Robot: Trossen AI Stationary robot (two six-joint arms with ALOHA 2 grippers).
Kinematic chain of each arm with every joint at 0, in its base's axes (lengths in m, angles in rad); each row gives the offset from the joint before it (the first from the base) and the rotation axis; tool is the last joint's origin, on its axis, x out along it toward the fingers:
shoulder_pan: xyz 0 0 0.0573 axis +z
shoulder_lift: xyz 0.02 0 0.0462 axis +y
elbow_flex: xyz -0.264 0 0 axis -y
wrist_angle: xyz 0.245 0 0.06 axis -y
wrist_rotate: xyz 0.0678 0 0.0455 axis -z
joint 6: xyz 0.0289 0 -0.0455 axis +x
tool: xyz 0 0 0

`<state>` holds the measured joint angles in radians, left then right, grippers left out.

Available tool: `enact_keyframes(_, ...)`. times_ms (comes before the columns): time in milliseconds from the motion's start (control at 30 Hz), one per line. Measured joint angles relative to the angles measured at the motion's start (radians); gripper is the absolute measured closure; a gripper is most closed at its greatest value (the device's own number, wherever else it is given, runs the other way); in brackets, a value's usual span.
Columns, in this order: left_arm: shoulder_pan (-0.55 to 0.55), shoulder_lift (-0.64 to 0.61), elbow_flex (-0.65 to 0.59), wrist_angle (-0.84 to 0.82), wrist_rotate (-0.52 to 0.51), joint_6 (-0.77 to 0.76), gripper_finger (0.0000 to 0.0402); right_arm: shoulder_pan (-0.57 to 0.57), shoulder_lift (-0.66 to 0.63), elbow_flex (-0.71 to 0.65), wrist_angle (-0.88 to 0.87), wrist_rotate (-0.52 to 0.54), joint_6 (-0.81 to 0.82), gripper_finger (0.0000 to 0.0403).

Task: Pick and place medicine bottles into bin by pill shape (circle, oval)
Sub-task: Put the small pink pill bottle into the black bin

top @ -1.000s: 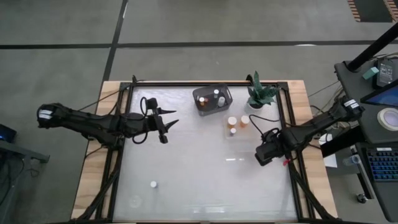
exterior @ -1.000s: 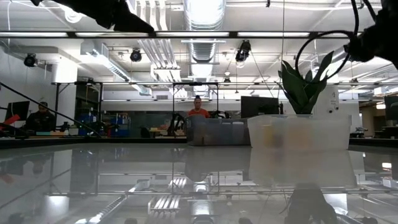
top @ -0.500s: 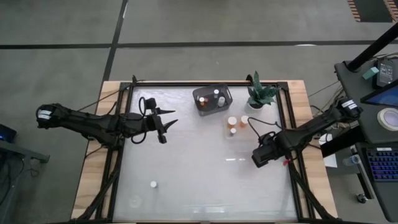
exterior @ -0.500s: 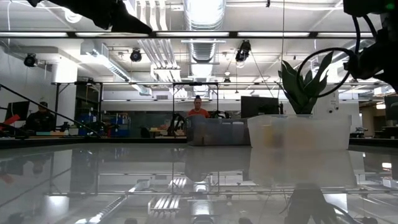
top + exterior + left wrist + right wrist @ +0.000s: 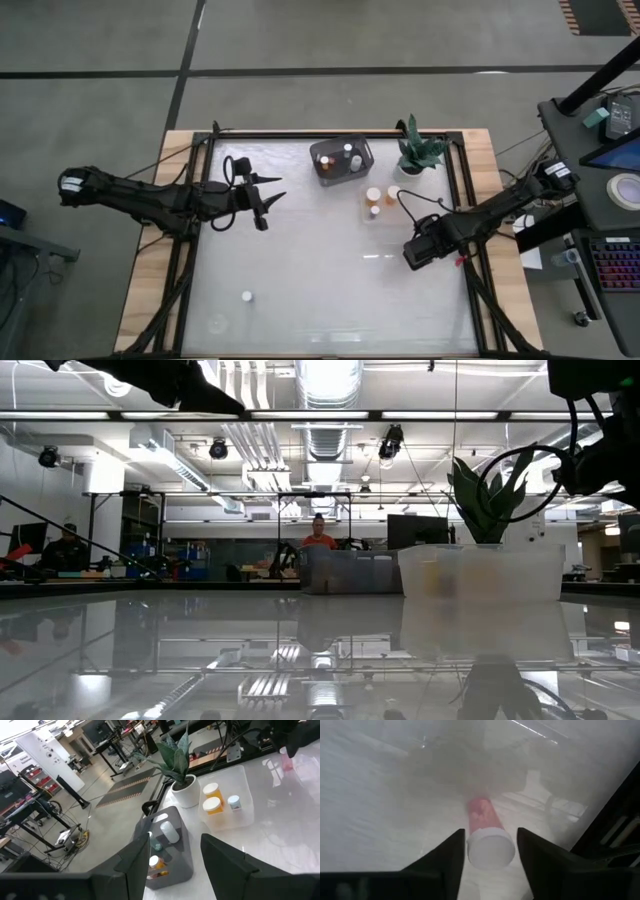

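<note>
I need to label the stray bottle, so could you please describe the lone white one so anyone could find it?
Start at the table in the high view and go to its near-left part, far from the grey bin and clear bin. The white bottle stands there alone on bare tabletop; every other bottle sits in a bin or by the right end effector.

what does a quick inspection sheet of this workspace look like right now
surface: glossy white table in a wood and black frame, reflective.
job's things: grey bin and clear bin each hold bottles; one white bottle stands alone near the front left; a pink bottle with a white cap sits between the right gripper's fingers.
clutter: potted plant beside the bins.
grippers: left gripper open, above the table's left; right gripper at the pink bottle, right side.
cables: black loops on both arms.
surroundings: people at desks far behind; equipment cart to the right.
</note>
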<state>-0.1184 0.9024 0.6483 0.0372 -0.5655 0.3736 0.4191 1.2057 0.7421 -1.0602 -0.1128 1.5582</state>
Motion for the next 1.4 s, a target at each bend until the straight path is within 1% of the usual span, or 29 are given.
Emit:
enact_keyframes(167,0.000,0.000,0.000,0.000,0.000,0.000,0.0240,0.000,0.000,0.000,0.001,0.000,0.001,0.0286)
enact_keyframes(267,0.000,0.000,0.000,0.000,0.000,0.000,0.0240,0.000,0.000,0.000,0.004,0.000,0.002,0.0302)
enact_keyframes(333,0.000,0.000,0.000,0.000,0.000,0.000,0.0240,0.000,0.000,0.000,0.004,-0.009,0.002,0.0302)
enact_keyframes(433,0.000,0.000,0.000,0.000,0.000,0.000,0.0240,0.000,0.000,0.008,-0.001,-0.038,0.002,0.0288)
enact_keyframes(533,0.000,0.000,-0.002,0.000,0.000,0.000,0.0240,0.000,0.000,0.043,0.001,-0.046,0.003,0.0280)
enact_keyframes(633,0.001,0.000,-0.005,-0.001,0.000,0.000,0.0240,-0.001,0.000,0.096,-0.012,-0.045,0.002,0.0282)
enact_keyframes(833,0.001,-0.002,-0.014,-0.001,0.000,0.010,0.0240,-0.031,0.026,0.237,-0.035,-0.040,-0.007,0.0293)
enact_keyframes(967,0.001,-0.002,-0.014,0.000,0.000,0.024,0.0240,-0.064,0.082,0.354,-0.068,0.003,-0.073,0.0292)
enact_keyframes(1233,0.001,-0.002,-0.014,-0.001,0.000,0.031,0.0240,-0.170,0.270,0.635,-0.208,0.021,-0.348,0.0292)
enact_keyframes(1400,0.001,-0.004,-0.014,-0.001,0.000,0.035,0.0240,-0.255,0.372,0.797,-0.240,0.027,-0.530,0.0292)
